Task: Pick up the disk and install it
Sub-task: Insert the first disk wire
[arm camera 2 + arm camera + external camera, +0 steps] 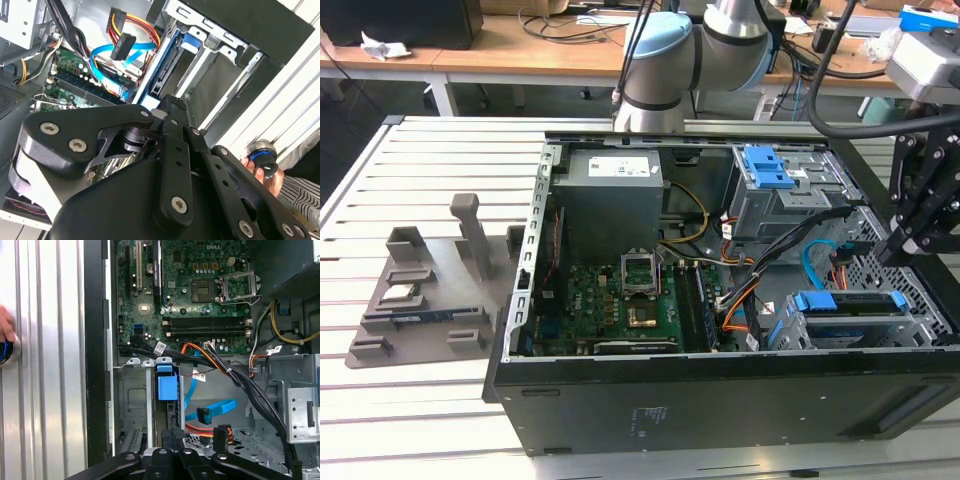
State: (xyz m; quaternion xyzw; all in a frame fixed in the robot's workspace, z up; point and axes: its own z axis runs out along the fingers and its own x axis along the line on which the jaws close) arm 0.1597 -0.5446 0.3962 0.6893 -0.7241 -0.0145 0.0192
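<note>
I hold the claw (908, 240) over the case's (720, 400) drive cage (920, 320), at the exterior view's right; I can't tell its grip state. Disk (855, 303) sits edge-up in the cage. Looks like the seating step; finishing likely calls for a straight push along the slot.

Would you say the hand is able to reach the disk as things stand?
Probably yes: the hand hangs close to the disk, whose upper side looks uncovered; a blue cable runs close by.
</note>
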